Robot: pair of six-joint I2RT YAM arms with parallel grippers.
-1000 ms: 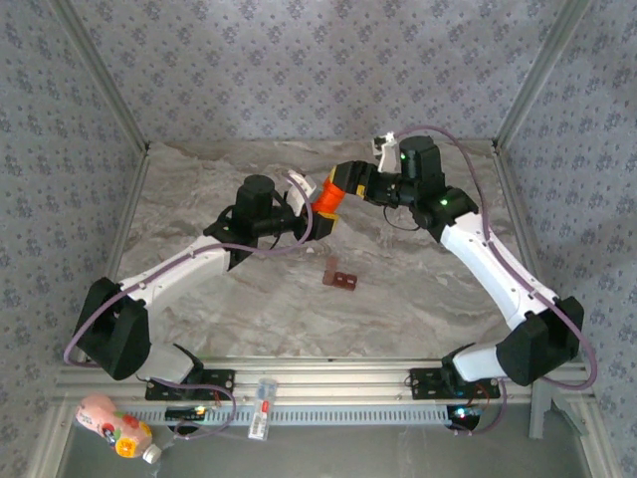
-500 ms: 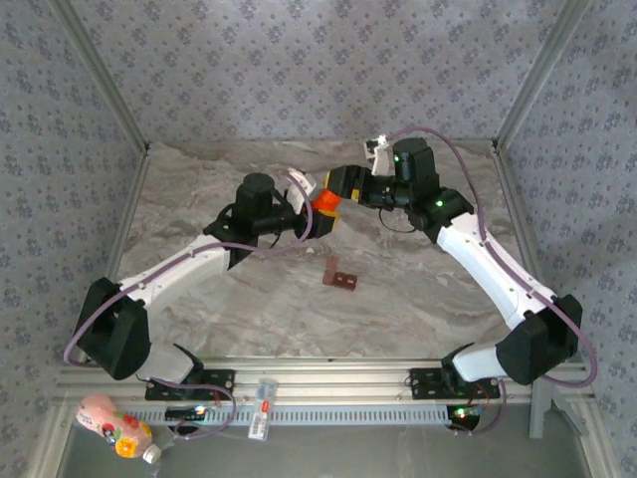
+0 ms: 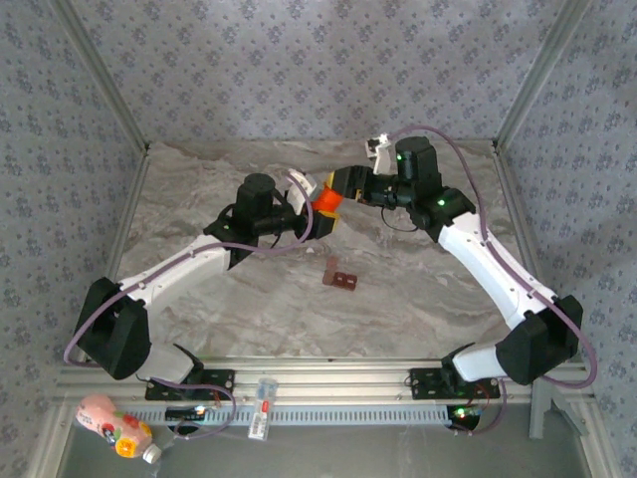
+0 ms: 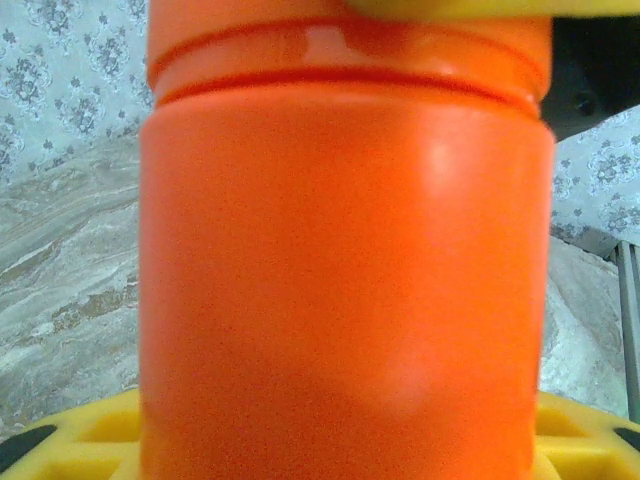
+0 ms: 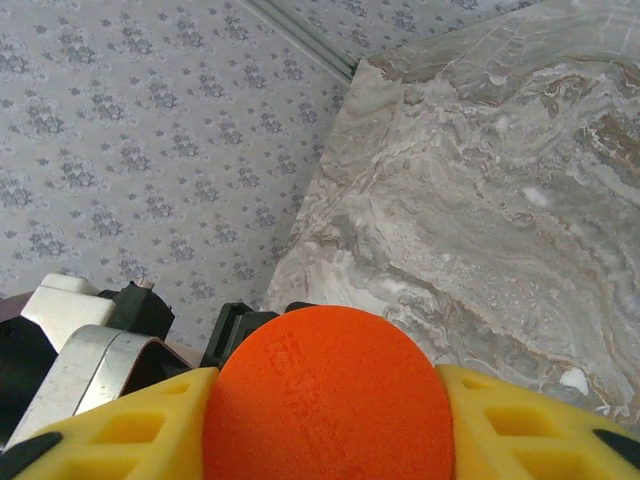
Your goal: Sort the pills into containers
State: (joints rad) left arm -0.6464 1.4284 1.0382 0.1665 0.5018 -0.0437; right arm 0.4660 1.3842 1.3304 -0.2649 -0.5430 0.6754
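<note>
Two hands share your orange bottle (image 4: 340,280): left hand (image 3: 315,213) grips its body, right hand (image 3: 336,193) pinches the cap (image 5: 325,395) (likely to unscrew).

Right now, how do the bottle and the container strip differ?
Colour: the bottle is bright orange; the strip is dark reddish-brown.
Shape: the bottle is a round cylinder; the strip is a small, low rectangle.
Pose: the bottle is gripped between the left gripper and right gripper; the strip lies on the table, touched by neither.
Both are near the table's middle.
</note>
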